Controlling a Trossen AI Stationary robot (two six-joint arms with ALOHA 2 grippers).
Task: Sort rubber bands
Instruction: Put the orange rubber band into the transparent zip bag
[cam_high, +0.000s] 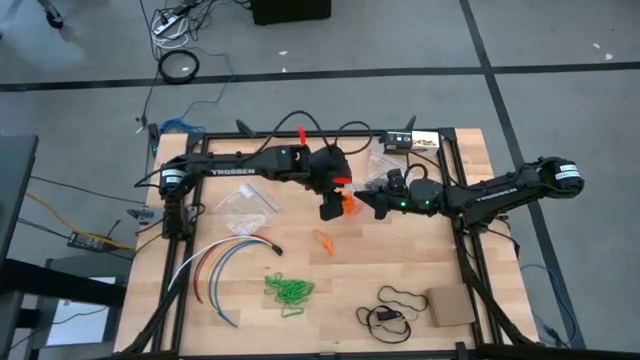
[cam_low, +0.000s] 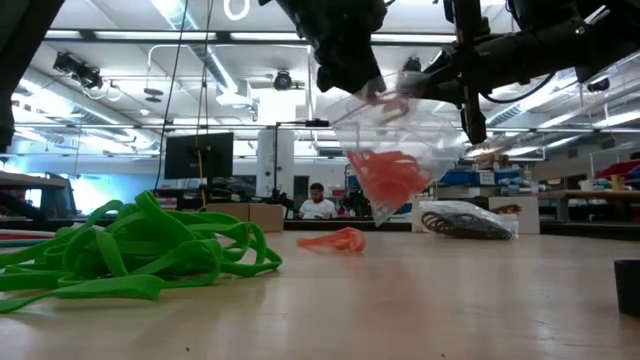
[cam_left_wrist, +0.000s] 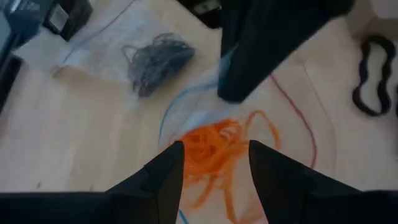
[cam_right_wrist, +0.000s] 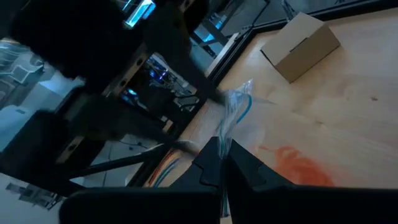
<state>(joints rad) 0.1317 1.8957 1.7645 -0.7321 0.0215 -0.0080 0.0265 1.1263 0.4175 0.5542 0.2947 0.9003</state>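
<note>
A robotics laboratory in a large open industrial hall. A wooden worktable (cam_high: 400, 255) in a black metal frame stands on grey concrete floor (cam_high: 560, 100) strewn with cables. Behind it: exposed ceiling ducting, strip lights, a wall monitor (cam_low: 200, 155), benches, and a seated person (cam_low: 317, 203).

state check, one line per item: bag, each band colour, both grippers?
bag: held off the table, mouth up, orange bands inside
orange bands: mostly bagged; a few loose on the table
green bands: loose heap on table
dark bands: inside another bag, lying flat
left gripper: open above bag
right gripper: shut on bag edge
</note>
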